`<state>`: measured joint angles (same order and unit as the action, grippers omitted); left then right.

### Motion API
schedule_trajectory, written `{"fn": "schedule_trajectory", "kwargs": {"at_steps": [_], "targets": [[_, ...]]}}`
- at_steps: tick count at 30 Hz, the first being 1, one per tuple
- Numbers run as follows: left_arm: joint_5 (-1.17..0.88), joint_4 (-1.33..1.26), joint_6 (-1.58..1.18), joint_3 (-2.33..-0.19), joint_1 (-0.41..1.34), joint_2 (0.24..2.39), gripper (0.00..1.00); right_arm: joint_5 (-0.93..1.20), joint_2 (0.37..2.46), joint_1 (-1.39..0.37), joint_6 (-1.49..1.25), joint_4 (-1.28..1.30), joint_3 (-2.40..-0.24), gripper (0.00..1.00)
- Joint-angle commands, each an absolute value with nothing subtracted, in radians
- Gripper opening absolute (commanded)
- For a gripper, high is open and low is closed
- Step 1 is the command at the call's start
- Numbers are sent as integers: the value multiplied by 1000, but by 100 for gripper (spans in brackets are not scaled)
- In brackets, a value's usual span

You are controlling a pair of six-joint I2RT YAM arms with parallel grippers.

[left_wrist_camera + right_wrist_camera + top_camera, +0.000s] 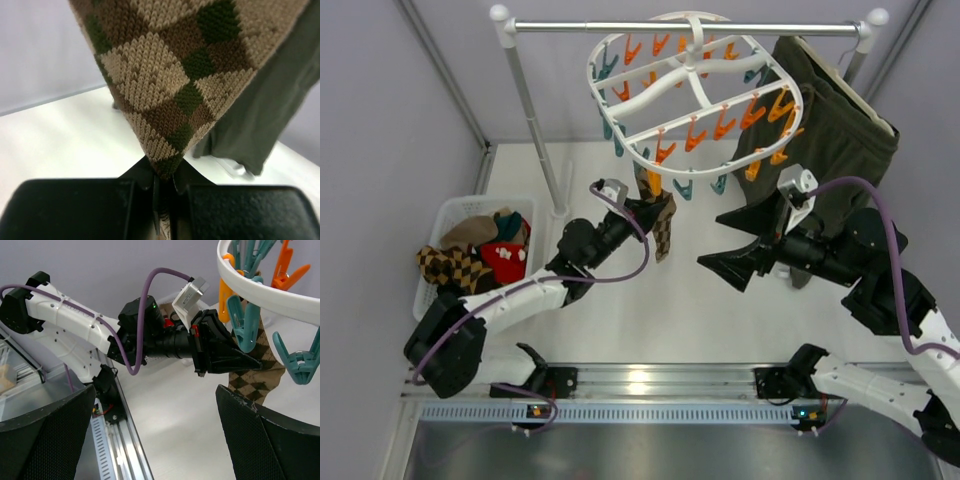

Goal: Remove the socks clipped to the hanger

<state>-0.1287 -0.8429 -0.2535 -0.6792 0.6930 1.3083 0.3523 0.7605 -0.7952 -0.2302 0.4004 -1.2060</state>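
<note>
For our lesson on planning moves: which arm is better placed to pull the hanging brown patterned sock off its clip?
Left. The left gripper is shut on the sock partway down, under the hanger. The right gripper is open, empty and off to the side.

**Two white-and-black arms, purple leads**

Overhead, my left arm [510, 300], at eight o'clock, wears glossy white link shells between chunky black motor housings; the right arm [865, 385], at four o'clock, matches it. A purple cable [144, 305] runs to each wrist, ending at a pale grey camera block [190, 294]. The left gripper [248, 363] is matte black and wedge-shaped; the right gripper [155, 432] has finely cross-hatched black fingers [50, 440]. A green light [154, 304] glows on the left wrist housing.
</note>
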Motion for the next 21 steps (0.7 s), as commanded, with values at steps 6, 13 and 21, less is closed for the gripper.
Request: {"fn": "schedule_trajectory", "kwargs": {"at_steps": [6, 13, 21], "targets": [[507, -781, -128, -670, 949, 1207, 0, 450, 834, -778, -296, 331, -1333, 99], [846, -753, 34, -773, 1193, 1304, 0, 374, 870, -779, -319, 368, -1377, 91], [841, -753, 12, -790, 1290, 1339, 0, 305, 916, -814, -357, 376, -1427, 81]]}}
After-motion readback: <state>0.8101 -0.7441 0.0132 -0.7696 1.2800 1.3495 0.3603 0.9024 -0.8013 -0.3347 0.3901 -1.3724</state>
